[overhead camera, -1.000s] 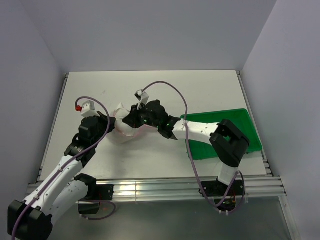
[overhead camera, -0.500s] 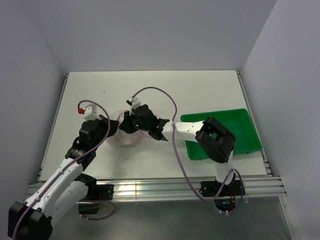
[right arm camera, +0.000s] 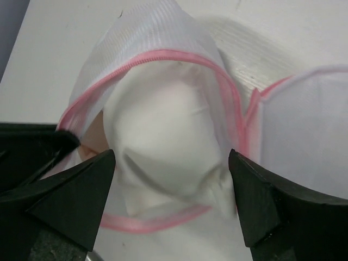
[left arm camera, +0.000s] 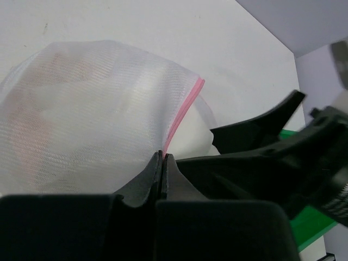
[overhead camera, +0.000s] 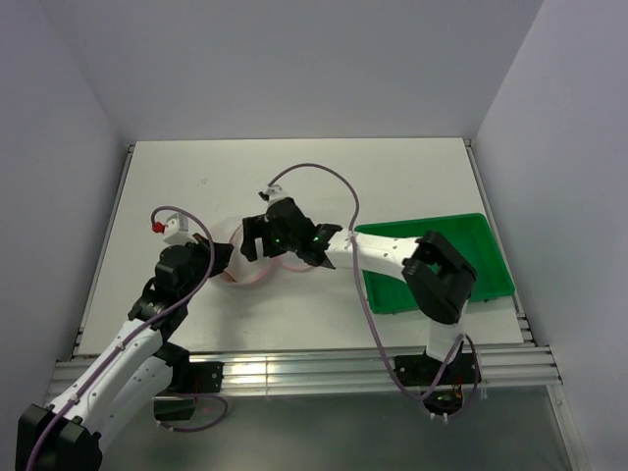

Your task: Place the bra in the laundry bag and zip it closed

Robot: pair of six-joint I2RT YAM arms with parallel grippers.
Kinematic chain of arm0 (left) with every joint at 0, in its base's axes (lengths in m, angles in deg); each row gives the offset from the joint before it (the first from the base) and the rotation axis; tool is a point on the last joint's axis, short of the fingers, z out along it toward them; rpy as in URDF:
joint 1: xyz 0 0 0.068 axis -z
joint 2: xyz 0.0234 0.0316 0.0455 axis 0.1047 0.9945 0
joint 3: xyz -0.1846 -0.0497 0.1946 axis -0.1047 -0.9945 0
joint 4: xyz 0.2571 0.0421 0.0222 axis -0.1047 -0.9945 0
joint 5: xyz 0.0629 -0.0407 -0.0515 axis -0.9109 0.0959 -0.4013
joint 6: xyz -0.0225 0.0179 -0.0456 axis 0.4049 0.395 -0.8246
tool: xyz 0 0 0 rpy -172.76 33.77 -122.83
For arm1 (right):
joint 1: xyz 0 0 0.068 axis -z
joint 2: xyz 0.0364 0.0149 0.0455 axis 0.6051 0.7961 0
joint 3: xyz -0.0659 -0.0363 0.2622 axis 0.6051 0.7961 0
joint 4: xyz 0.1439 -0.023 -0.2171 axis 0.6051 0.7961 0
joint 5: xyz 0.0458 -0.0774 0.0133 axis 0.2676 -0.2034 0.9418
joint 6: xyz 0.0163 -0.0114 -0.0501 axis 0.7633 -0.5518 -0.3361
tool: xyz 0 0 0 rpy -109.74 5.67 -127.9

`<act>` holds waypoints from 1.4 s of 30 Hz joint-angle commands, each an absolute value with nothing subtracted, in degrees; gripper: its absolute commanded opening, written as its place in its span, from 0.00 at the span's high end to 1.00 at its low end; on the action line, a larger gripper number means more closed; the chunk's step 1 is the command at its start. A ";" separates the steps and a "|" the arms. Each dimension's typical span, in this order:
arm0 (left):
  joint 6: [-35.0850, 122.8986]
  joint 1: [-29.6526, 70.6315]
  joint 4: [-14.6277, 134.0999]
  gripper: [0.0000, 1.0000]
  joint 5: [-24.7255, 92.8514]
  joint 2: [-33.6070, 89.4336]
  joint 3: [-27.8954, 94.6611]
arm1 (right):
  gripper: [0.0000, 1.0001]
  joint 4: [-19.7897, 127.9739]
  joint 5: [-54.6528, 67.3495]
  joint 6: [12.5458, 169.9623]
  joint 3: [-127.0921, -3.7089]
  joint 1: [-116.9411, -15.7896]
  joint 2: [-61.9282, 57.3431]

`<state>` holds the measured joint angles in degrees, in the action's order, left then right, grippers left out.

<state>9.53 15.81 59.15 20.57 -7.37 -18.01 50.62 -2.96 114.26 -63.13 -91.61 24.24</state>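
Two sets of jaws, L first. My L gripper (left arm camera: 163, 159) is pressed tight, no gap btwn the fingers, w/ the pink trim (left arm camera: 184, 114) of the laundry bag (left arm camera: 81, 109) nipped at the tips. In the L wrist view the trim runs up & right from the pinch. The white mesh dome fills the left of that frame, w/ pale shapes showing faintly through it.

My R gripper (right arm camera: 171, 163) stands wide, one finger at lower left & one at lower right of the R wrist view, w/ the bra (right arm camera: 163, 125) bulging btwn them. Can't tell if either finger touches cloth. The bra looks nearly white there, w/ a peach patch at its left side. It sits inside the pink-rimmed mouth of one bag half, & mesh arches over its top. The mouth gapes, zip not closed. The 2nd half lies at the right of that frame, its pink edge meeting the first in a V at ctr right.

From the top cam the bag sits left of ctr on the white table (overhead camera: 422, 177). Both grippers meet over it, L from lower left, R from the right. The green tray (overhead camera: 496, 250) lies at the right of the table, well apart from the bag. My R arm's elbow overlaps it in that view.
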 commanded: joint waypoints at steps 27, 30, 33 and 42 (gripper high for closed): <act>9.69 15.79 58.60 1.00 17.36 -12.51 -19.80 | 0.40 62.11 -23.27 115.46 -50.76 -80.48 18.39; 9.70 15.79 58.69 1.00 17.54 -12.34 -19.71 | 0.43 61.41 -21.17 115.81 -51.29 -79.34 20.50; 9.78 15.79 59.04 1.00 17.80 -12.07 -19.80 | 0.48 58.95 -18.18 116.34 -50.76 -78.64 21.48; 9.87 15.79 58.86 1.00 18.24 -12.69 -20.24 | 0.69 54.47 -13.69 118.80 -49.36 -77.32 23.77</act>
<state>9.53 15.81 57.40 17.44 -11.72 -19.83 58.34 -15.51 116.82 -50.78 -77.99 22.88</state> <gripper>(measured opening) 0.015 0.329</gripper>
